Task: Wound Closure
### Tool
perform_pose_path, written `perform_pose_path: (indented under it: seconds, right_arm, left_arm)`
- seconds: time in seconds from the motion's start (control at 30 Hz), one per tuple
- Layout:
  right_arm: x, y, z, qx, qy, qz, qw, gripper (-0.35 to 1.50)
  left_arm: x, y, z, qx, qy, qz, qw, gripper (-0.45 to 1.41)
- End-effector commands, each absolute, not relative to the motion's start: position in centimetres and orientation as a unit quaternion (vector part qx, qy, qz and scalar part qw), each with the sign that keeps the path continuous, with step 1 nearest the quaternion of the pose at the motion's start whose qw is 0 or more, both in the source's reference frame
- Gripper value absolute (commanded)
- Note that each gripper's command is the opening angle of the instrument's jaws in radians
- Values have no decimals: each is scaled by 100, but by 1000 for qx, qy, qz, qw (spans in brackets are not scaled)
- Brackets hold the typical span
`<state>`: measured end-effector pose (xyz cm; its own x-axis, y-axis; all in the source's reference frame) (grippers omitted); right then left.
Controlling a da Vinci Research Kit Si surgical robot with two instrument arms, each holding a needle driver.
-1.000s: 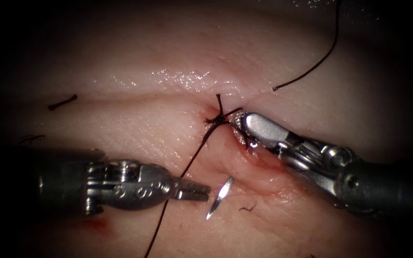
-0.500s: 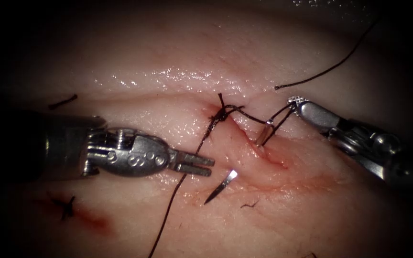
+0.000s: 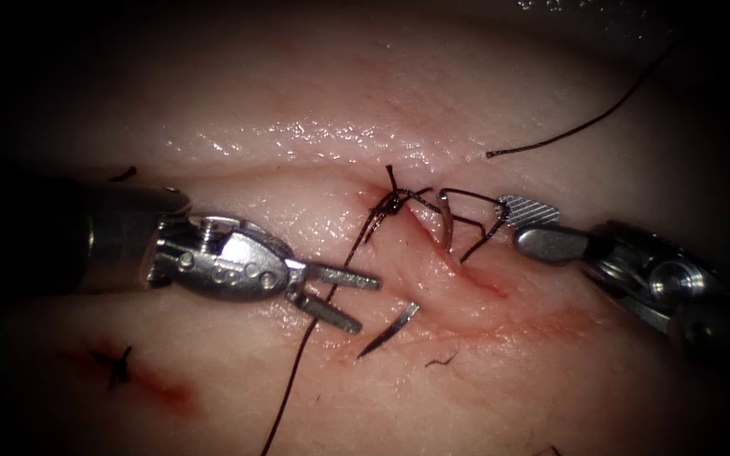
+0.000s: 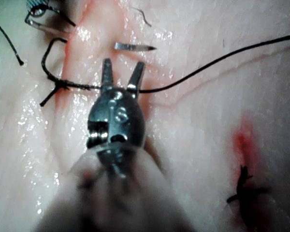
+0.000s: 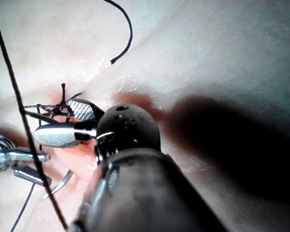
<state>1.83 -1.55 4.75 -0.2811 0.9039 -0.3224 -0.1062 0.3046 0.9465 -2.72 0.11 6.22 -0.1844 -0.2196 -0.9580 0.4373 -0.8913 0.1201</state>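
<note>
At the far left an older stitch [image 3: 116,366] sits in a smear of red fluid [image 3: 166,390], well away from the work. The left tool [image 3: 369,304] lies on the left side of the cut [image 3: 475,279] with its jaws spread and nothing between them. The long thread [image 3: 302,371] crosses its upper jaw on the way up to the knot [image 3: 392,203].

Just beside the lower jaw, the needle [image 3: 389,331] shows its pointed end, out of the tissue [image 3: 314,101] on the cut's left side. Its blunt end stands out on the right side, below the knot, so the middle of the curve is buried under the cut.

We judge the step in hand to be taking hold of the point. To do it well, we want the jaws on the needle behind the tip, never on the tip itself, and square across the shaft so it cannot swivel. We also want the long thread out of the bite, since it lies close enough to be pinched along with the steel. Any travel should follow the needle's own curve, so the tissue is not levered or torn.

The right tool [image 3: 510,221] is on the right of the cut, its jaws parted. Fine strands from the knot reach its ribbed jaw, and we cannot tell whether they are caught there. Beyond it a loose thread end [image 3: 551,139] lies on the tissue.
</note>
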Motion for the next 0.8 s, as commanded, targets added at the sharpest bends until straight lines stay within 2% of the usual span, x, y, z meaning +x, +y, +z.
perform_pose_path:
  seconds: [0.03,0.27,0.4,0.6,0.7,0.8]
  right_arm:
    - [190,-158,480,319,624,495,514,146]
    - [182,-156,480,289,615,486,550,146]
    - [160,-149,483,243,603,486,584,148]
    - [127,-141,487,218,599,494,591,148]
    - [123,-140,488,210,598,494,595,148]
    - [124,-141,488,207,599,493,596,148]
  left_arm:
    - [-277,9,627,601,91,-764,214,51]
    - [-281,2,636,613,75,-745,252,42]
    - [-288,7,641,618,58,-734,276,39]
    - [-302,12,647,620,54,-731,279,46]
    - [-309,13,648,622,55,-729,280,39]
    - [-315,10,648,626,57,-724,284,44]
